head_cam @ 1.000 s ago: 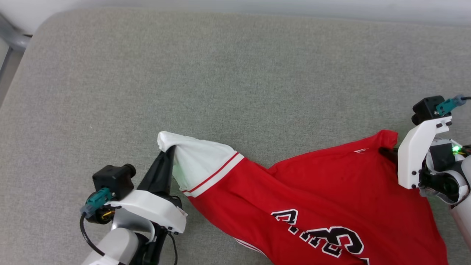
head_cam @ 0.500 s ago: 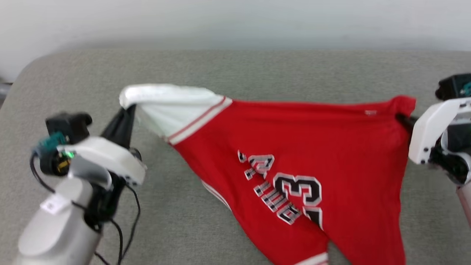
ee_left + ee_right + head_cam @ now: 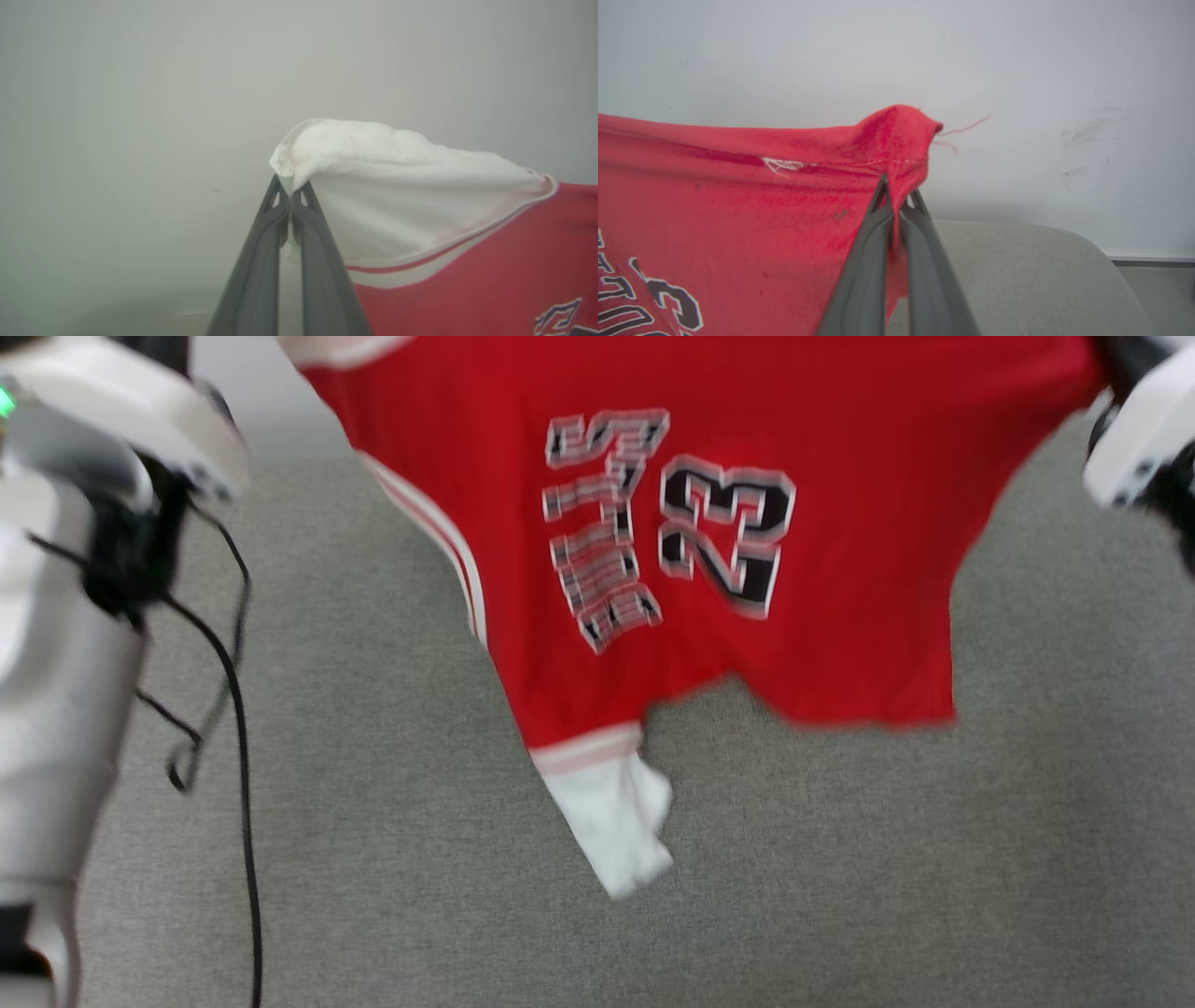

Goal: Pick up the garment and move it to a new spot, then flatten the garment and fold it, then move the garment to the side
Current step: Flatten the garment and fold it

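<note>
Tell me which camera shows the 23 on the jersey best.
Head view: the whole 23 on the garment faces it, though motion-blurred. The left wrist view catches a corner of the print at its lower right; the right wrist view, cut-off pieces at its lower left.

A grey woven-fabric surface with a rounded corner stands before a pale wall.

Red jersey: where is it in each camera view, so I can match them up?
Head view: jersey hangs across the top and centre.
Left wrist view: lower right, white sleeve pinched in the left gripper.
Right wrist view: left half, red corner pinched in the right gripper.
Shared landmark: the black lettering, seen in all three.
</note>
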### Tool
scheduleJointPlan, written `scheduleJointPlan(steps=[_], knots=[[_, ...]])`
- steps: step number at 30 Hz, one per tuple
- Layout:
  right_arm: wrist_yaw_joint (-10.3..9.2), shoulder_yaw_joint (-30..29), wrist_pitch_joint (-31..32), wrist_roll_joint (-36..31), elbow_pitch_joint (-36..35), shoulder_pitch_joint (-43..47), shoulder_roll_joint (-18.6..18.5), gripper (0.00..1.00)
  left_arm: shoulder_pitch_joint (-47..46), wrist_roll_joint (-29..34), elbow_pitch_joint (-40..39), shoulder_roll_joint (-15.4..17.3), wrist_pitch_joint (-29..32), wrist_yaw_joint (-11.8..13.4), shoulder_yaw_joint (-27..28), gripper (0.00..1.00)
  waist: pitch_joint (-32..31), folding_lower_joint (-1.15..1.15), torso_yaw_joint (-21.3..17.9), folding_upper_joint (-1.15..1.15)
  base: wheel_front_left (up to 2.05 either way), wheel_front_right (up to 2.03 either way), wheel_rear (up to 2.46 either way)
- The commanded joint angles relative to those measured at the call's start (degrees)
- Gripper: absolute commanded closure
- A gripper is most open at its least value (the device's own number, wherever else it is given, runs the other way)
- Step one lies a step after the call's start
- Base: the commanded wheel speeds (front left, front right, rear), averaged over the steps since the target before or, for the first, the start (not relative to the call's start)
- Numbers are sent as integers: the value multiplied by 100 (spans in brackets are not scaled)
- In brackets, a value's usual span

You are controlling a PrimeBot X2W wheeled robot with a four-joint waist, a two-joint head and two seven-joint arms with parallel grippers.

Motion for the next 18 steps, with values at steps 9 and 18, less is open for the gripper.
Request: scheduleJointPlan(steps=[9,18], knots=[[-23,-451,-710,-557,390,-1734,30,100,-2057,483,664,366,-304,28,163,100,976,0,-107,0,0,0,0],[-30,-594,-1053,-742,689,-3124,120,100,-3634,497,1194,370,-521,-175,310,100,2005,0,-41,0,0,0,0]])
